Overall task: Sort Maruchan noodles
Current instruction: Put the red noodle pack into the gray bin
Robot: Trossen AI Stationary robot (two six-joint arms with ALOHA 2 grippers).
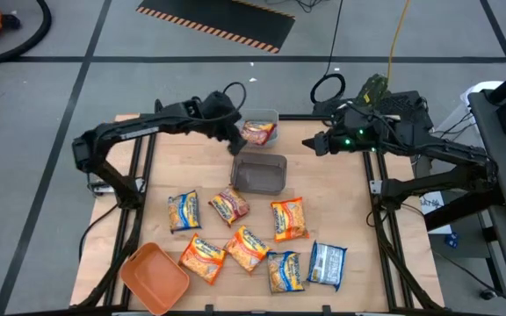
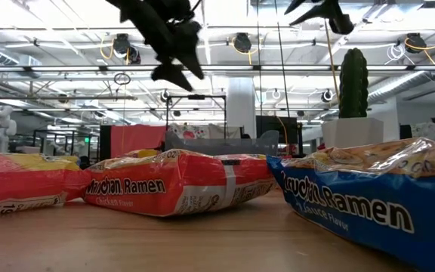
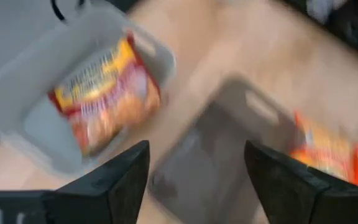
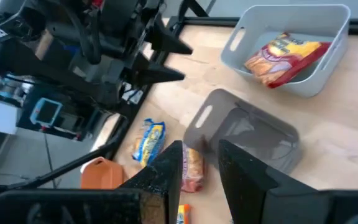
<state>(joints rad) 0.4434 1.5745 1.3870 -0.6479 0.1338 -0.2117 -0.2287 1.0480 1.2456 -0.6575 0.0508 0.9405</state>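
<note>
- I count one reddish noodle packet (image 1: pixel 258 132) lying inside the pale bin (image 1: pixel 273 117) at the far edge of the desk (image 1: pixel 341 193); my right wrist camera shows it tilted against the bin's wall.
- The rest of the Maruchan noodles (image 1: pixel 246 247) lie loose on the near half of the desk: orange-yellow packets scattered in a cluster, with one reddish one (image 1: pixel 228 205) just in front of the grey bin.
- The blue-and-silver packet (image 1: pixel 327 263) lies at the right end of that cluster, near the front edge.
- The grey bin (image 1: pixel 259 174) holds nothing I can see; it stands just in front of the pale bin.
- My left tool (image 1: pixel 234 140) hangs in the air between the two bins, over their nearer edges, fingers spread wide and holding nothing.
- My right tool (image 1: pixel 310 142) waits raised to the right of the pale bin, its fingers a narrow gap apart, gripping nothing.
- The orange tray (image 1: pixel 154 278) rests at the desk's front left corner, just beside the nearest orange-yellow packet.
</note>
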